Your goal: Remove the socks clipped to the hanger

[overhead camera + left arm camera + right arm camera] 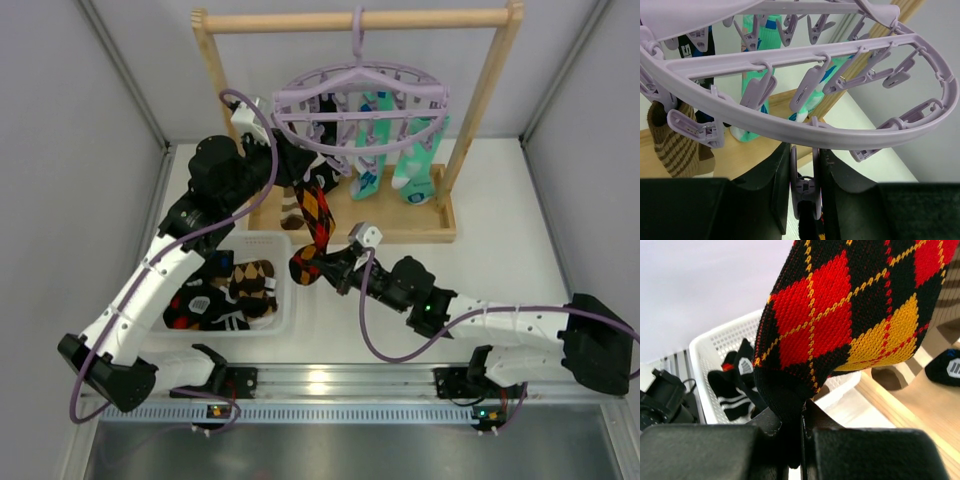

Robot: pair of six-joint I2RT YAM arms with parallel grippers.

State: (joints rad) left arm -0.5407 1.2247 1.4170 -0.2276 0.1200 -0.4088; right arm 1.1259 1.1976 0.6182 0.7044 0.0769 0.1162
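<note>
Nearest, on the near-left of the hanger point(300, 98), a white basket point(292, 300) holds loose socks point(225, 295). The right wrist view looks into it and shows a black one with white stripes.

Just right of the basket and below the hanger's near rim, the right gripper point(330, 268) is clenched on the black toe of an argyle sock point(315, 215). The right wrist view shows the knit pinched between the fingers, which the overhead view only hints at. That sock runs up to the hanger's near-left rim.

At that rim sits the left gripper point(285, 165). Only the left wrist view shows its hold: the fingers point(772, 185) press both sides of a lavender clip point(804, 187) hanging under the outer ring, with the argyle fabric just below it.

Deeper under the hanger, teal socks point(418, 165) hang from the far-right clips. The left wrist view adds a brown ribbed sock point(672, 145) clipped on its left side.

The hanger hooks over the rail of a wooden frame point(350, 20).
</note>
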